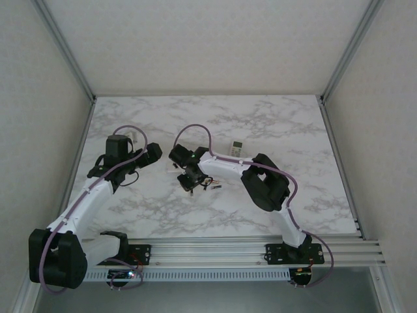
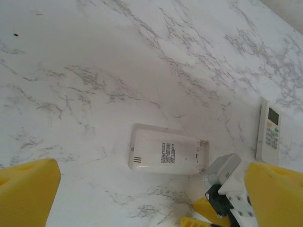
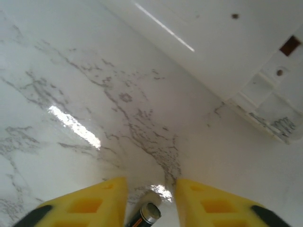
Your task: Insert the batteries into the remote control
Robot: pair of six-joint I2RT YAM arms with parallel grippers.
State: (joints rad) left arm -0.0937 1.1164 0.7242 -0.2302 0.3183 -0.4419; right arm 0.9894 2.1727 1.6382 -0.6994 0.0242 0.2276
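Observation:
The white remote control point(image 2: 165, 153) lies face down, its back cover off and the battery bay bare at its right end. My left gripper point(image 2: 151, 185) hovers over it, wide open, one yellow finger on each side. My right gripper point(image 3: 150, 182) sits low on the marble just beside that open end point(image 3: 267, 101). Its jaws stand partly apart with one battery point(image 3: 146, 215) lying between them. The battery rests near the left finger, with a gap to the right finger. From above, the right gripper point(image 1: 189, 180) is at the table's middle and more batteries point(image 1: 212, 188) lie loose just to its right.
A second, smaller remote point(image 1: 237, 147) lies face up with its screen and buttons showing, beyond the right arm point(image 2: 269, 131). The two grippers work close together, and the right one's fingers point(image 2: 199, 210) show at the left wrist view's lower right. Marble table point(image 1: 293, 130) stretches bare toward the back.

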